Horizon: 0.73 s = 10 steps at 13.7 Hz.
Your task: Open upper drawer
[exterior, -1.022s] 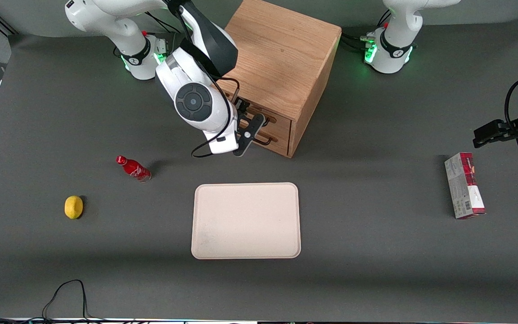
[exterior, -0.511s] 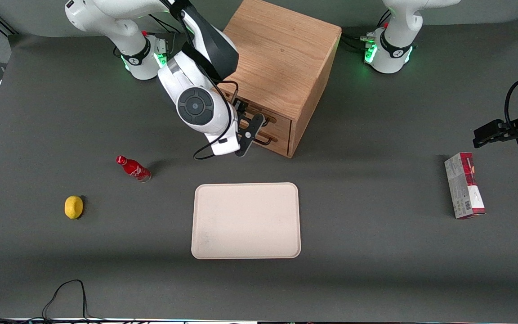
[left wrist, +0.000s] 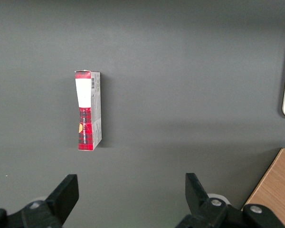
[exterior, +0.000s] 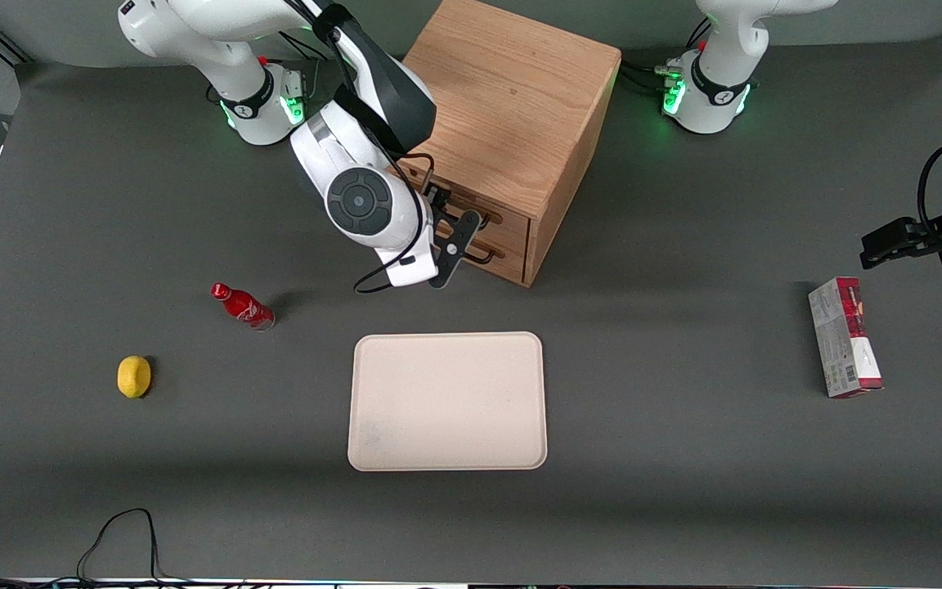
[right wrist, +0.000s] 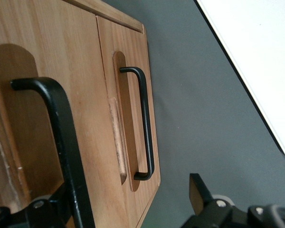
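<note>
The working arm's black two-finger end effector (right wrist: 128, 204), fingers spread and empty, straddles the upper oak-wood drawer's (right wrist: 33, 118) thin black bar handle (right wrist: 66, 142), whose long axis runs between them.

The working right arm reaches down from its white, green-lit base (exterior: 262, 102), its black-and-white forearm sloping toward the front camera and ending in a rounded white wrist joint with a dark circular cap (exterior: 359, 200). Below that wrist, the black two-finger gripper (exterior: 448, 231) is held high and turned sideways. In the right wrist view its two black fingers (right wrist: 199, 192) stand spread well apart, with a clear gap between them. A thin black cable (exterior: 373, 282) loops from the wrist housing.
</note>
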Available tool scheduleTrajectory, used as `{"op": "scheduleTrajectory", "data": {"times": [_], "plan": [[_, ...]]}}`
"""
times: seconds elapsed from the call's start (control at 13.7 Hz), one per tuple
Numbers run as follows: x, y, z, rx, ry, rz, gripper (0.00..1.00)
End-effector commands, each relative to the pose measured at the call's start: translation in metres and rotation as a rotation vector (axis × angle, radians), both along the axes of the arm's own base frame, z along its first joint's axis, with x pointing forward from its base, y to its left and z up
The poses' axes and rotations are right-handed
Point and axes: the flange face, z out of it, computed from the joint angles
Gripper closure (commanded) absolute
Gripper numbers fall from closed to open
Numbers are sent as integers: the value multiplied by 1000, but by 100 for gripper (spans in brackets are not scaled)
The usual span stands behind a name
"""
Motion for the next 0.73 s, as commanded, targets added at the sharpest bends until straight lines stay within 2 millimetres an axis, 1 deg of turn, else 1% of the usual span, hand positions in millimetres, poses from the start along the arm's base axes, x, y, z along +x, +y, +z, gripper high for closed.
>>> {"op": "scheduleTrajectory", "data": {"times": [0.0,0.07,0.51,0.66], "plan": [[13,-11,6,50,-2,21,0],[17,-15,6,53,-2,17,0],[24,-17,8,59,-45,9,0],[30,-22,9,64,-58,-3,0]]}}
